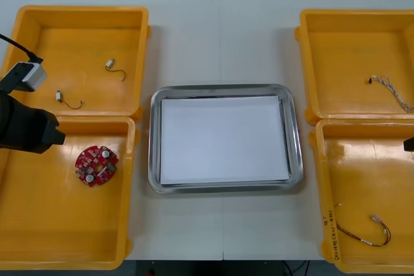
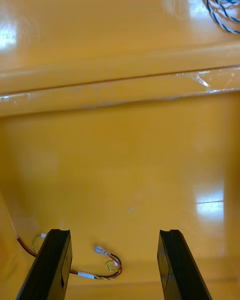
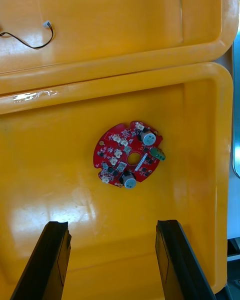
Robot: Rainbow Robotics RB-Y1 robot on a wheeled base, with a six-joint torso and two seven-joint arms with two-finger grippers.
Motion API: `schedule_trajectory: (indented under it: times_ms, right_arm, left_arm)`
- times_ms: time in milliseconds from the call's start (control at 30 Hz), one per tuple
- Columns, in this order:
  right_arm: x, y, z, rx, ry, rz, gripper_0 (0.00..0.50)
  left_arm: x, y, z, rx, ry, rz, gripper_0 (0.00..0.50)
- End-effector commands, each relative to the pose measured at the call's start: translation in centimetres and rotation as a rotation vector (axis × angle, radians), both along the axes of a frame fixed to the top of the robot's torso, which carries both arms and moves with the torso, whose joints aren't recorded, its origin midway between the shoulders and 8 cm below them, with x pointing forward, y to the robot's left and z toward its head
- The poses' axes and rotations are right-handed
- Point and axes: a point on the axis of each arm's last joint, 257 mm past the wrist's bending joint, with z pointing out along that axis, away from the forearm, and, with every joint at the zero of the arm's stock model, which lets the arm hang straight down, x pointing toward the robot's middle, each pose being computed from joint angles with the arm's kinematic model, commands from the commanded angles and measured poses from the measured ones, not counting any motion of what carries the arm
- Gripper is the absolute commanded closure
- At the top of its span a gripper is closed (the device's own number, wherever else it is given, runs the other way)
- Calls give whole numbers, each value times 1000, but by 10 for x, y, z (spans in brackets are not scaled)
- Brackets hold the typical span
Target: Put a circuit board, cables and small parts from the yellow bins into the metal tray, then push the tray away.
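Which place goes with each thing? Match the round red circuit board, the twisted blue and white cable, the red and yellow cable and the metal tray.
Things:
1 round red circuit board
2 twisted blue and white cable
3 red and yellow cable
4 shiny metal tray

Places:
A far right yellow bin
B between the bins
C near left yellow bin
D near right yellow bin

Pairs: 1-C; 2-A; 3-D; 4-B
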Motion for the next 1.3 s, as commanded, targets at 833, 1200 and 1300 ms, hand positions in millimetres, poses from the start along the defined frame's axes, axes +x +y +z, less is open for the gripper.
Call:
schedule_trajectory:
  times_ms: [833, 1200, 1300]
  right_arm:
    - [-56, -11, -24, -84, 44, 90, 0]
    - [-78, 0, -61, -25, 86, 62, 0]
    - [-80, 6, -67, -15, 95, 66, 0]
  left_arm:
    - [-10, -17, -74, 136, -66, -180, 0]
    - [-14, -18, -97, 167, -66, -195, 0]
    - [-13, -21, -103, 165, -67, -200, 0]
